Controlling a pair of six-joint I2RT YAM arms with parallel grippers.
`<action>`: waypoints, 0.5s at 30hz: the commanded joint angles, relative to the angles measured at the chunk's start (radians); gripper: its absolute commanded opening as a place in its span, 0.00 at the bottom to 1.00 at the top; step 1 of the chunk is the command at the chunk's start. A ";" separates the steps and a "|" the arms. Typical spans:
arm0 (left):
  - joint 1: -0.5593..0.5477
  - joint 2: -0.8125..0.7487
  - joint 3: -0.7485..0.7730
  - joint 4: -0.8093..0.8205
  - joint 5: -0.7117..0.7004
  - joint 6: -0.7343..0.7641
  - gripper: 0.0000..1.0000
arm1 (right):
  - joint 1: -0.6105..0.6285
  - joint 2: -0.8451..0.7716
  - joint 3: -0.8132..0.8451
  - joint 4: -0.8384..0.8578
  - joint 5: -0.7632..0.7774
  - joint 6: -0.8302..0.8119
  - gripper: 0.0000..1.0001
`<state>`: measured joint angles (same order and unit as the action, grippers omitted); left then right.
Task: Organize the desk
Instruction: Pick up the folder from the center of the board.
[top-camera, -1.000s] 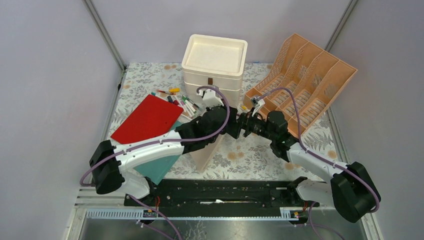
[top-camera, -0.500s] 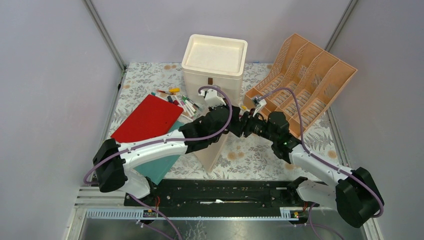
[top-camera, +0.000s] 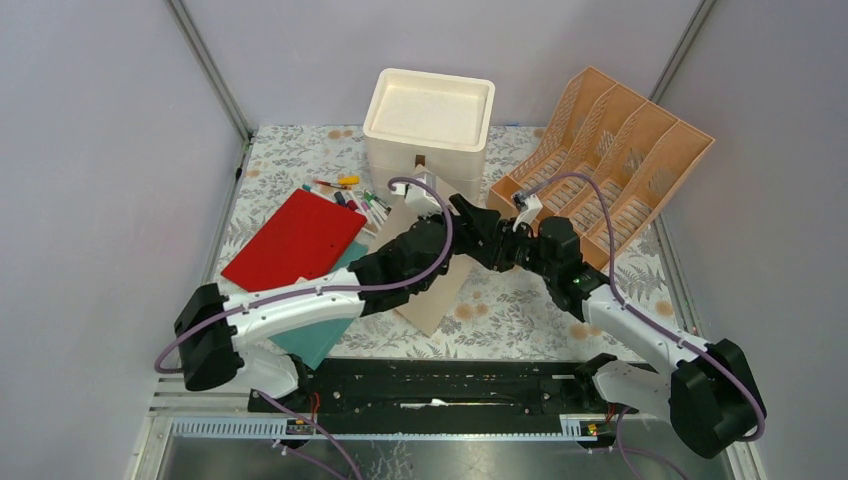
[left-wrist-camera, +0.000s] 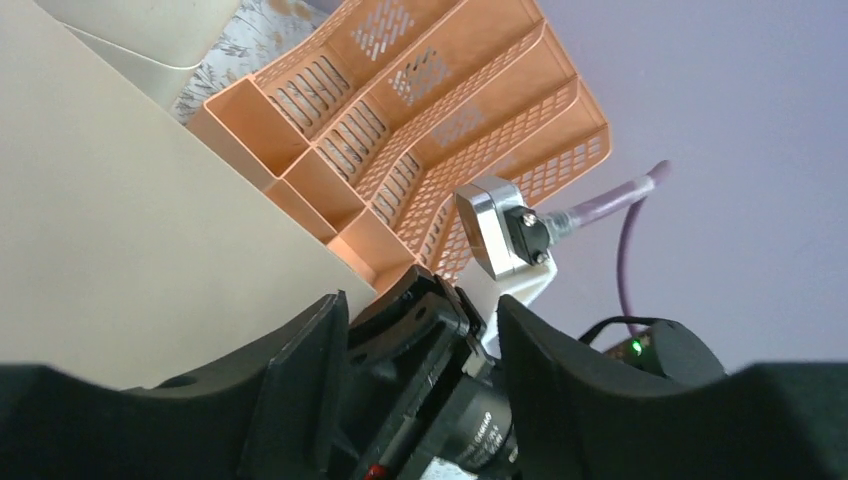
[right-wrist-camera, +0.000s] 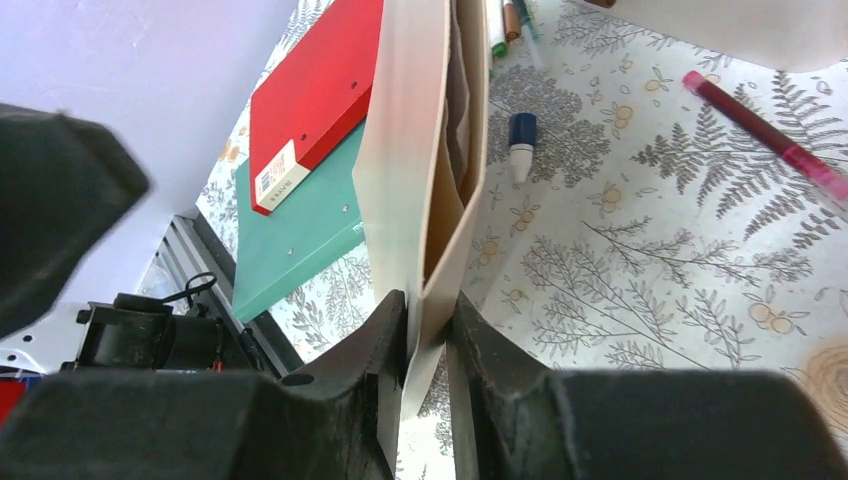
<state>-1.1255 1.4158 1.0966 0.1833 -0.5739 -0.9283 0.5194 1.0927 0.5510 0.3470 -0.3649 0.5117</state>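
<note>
The desk (top-camera: 520, 320) is a fern-and-flower cloth top. A beige folder (top-camera: 435, 295) hangs tilted over its middle, and my right gripper (right-wrist-camera: 430, 310) is shut on the folder's (right-wrist-camera: 420, 150) upper edge. In the top view both grippers meet at the centre, the right gripper (top-camera: 497, 250) just beside the left gripper (top-camera: 478, 225). My left gripper (left-wrist-camera: 420, 320) stands open next to the beige folder (left-wrist-camera: 120, 250). Only the right gripper's black body sits between its fingers.
A red folder (top-camera: 295, 238) overlaps a teal folder (top-camera: 320, 335) at the left, with several pens (top-camera: 350, 195) behind them. A white box (top-camera: 428, 125) stands at the back and an orange file rack (top-camera: 610, 160) at the back right. A pink pen (right-wrist-camera: 760, 125) lies loose.
The left gripper has opened and let go of the beige folder. The right gripper has closed on the folder's edge. The folder now leans more.
</note>
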 joint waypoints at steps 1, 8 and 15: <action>0.006 -0.112 -0.040 0.084 0.049 0.095 0.69 | -0.053 -0.053 0.082 0.003 -0.039 -0.103 0.03; 0.042 -0.308 -0.182 0.122 0.261 0.368 0.99 | -0.145 -0.115 0.150 -0.132 -0.238 -0.295 0.00; 0.152 -0.440 -0.277 0.060 0.510 0.474 0.99 | -0.218 -0.158 0.251 -0.318 -0.434 -0.504 0.00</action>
<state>-1.0161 1.0290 0.8764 0.2279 -0.2451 -0.5659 0.3382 0.9749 0.7074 0.1066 -0.6430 0.1688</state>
